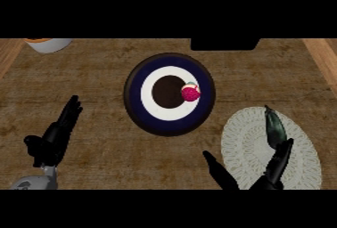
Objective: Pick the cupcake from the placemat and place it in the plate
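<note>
The cupcake (190,92) sits in the plate (135,95), right of the plate's dark centre, where that centre meets the white ring around it. Its pink top faces the camera and a small pale bit shows at its upper edge. The plate is round, with a navy outer band, and lies near the middle of the brown wooden counter (99,80). The placemat (244,138), a pale lacy round, lies lower right of the plate, close to it but not touching; the cupcake is well apart from the mat. The right hand (280,160) comes in from the lower edge over the placemat, with its fingers straight and pointing up the view and their tips over the mat's upper part. Its thumb is splayed wide to the left, over the counter just beside the mat's edge. This hand is spread, and neither fingers nor thumb touch the cupcake or the plate. The left hand (56,133) rests at the left, well apart from the plate, with its fingers straight, close together and angled up and slightly right. A pale dish (47,44) is cut by the top left edge, and a black block (223,43) lies at the top, above the plate.
</note>
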